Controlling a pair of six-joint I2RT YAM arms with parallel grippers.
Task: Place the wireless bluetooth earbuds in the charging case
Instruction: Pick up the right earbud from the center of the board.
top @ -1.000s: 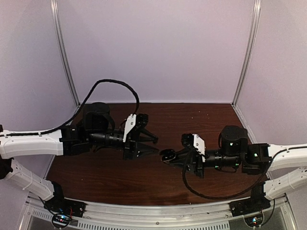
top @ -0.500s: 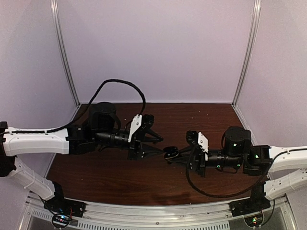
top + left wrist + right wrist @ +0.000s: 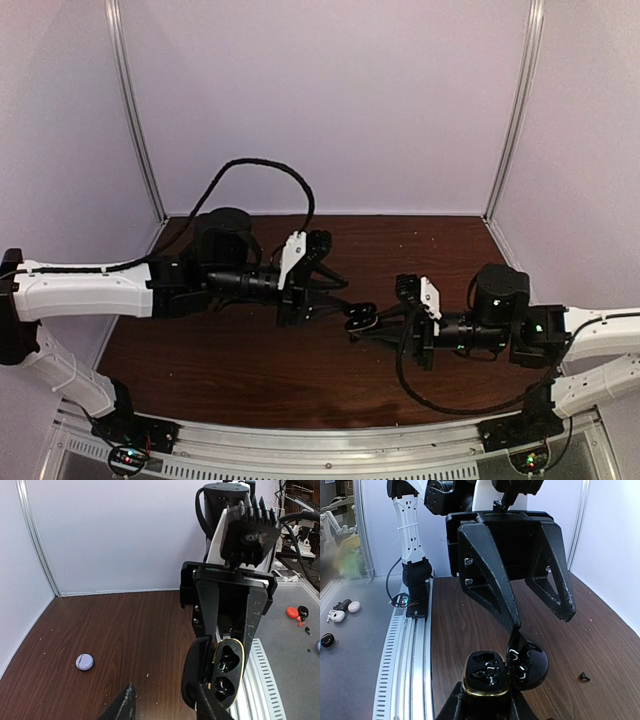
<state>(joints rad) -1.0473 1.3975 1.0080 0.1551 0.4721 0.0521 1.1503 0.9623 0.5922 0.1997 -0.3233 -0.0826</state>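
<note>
The right pincer [image 3: 375, 325] was clamped on the open black charging case [image 3: 226, 672], holding it above the tabletop [image 3: 220, 360] at mid-frame in the overhead view. Its wells looked empty. The left pincer [image 3: 338, 298], jaws apart and carrying nothing, hung just beside the lid. I judged that fetching a bud came next. One black earbud [image 3: 584, 677] lay at lower right of the right wrist view. The back wall [image 3: 330, 100] stood well apart; only the meeting tips were crowded.
</note>
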